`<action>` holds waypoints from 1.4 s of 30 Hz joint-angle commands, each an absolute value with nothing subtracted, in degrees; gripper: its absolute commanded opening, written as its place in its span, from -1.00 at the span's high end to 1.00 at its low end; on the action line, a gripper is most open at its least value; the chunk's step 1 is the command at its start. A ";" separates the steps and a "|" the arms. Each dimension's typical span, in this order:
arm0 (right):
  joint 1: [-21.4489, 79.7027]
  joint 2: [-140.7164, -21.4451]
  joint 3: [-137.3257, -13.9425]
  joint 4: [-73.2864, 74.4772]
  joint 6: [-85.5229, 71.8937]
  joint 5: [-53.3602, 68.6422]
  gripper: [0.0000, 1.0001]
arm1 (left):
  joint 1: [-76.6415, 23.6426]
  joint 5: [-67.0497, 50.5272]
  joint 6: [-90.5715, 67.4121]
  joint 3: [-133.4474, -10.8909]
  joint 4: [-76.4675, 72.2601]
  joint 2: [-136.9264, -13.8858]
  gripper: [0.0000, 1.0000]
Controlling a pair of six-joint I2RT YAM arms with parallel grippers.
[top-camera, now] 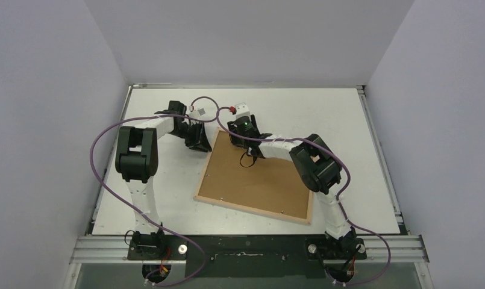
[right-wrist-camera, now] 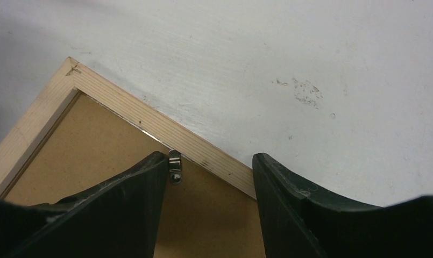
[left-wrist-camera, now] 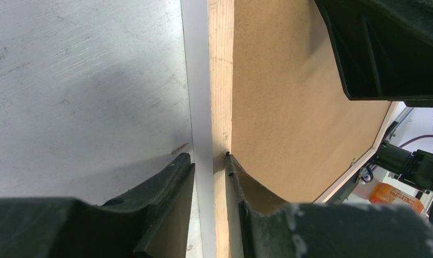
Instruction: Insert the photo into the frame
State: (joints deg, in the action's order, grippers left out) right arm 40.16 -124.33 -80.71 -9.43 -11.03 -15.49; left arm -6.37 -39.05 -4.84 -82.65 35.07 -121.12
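1. Your thin, light natural-wood rectangular picture frame (top-camera: 253, 211) lies flat and back-up near the middle of the scuffed white table (top-camera: 360, 150). It sits skewed, with one corner pointing to the far side.
2. A plain brown fibreboard backing panel (top-camera: 258, 177) fills the frame's opening, set inside the narrow slats. The photo is hidden from you in all three views.
3. Your left gripper (top-camera: 199, 137) is down at the frame's left side, close to that far corner.
4. In the left wrist view, the left gripper straddles the wooden slat (left-wrist-camera: 220, 80).
   - One finger (left-wrist-camera: 238, 177) sits on the panel side, its tip against the slat's inner edge.
   - The other finger (left-wrist-camera: 168, 185) is on the table side, and a pale strip shows between it and the wood.
   - The jaws stand narrow about the slat, but you cannot tell whether they clamp it or only bracket it.
5. Your right gripper (top-camera: 240, 135) hangs over the frame's far edge, just to the right of the same corner and near the left gripper.
6. In the right wrist view, the right gripper's jaws are released and well apart, holding nothing. Between them you see a stretch of the slat and bare table.
7. A small metal clip (right-wrist-camera: 174, 165) sits at the slat's inner edge, reaching over the panel. It is just beside the tip of the finger on the left of that view. You cannot tell whether the two touch.
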 commanded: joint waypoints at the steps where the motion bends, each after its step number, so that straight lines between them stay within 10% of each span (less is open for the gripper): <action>1: 38.14 -125.22 -80.41 -6.68 -10.98 -19.07 0.03 | -6.50 -33.66 -1.81 -82.46 35.95 -122.15 0.49; 13: 38.09 -125.10 -80.31 -6.30 -11.27 -19.07 0.23 | -6.50 -33.59 -1.72 -82.44 36.02 -121.99 0.50; 31: 36.49 -115.91 -85.04 -1.42 -13.38 -17.86 -0.63 | -5.48 -34.34 -1.70 -84.67 37.46 -121.57 0.50; 42: 24.64 -95.81 -65.55 18.62 -30.13 -22.83 -0.89 | -4.66 -37.29 -0.28 -89.34 42.06 -119.77 0.28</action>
State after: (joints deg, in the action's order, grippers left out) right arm 28.51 -102.04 -72.60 7.66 -21.74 -19.27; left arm -5.08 -36.84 -2.33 -86.21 39.64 -121.12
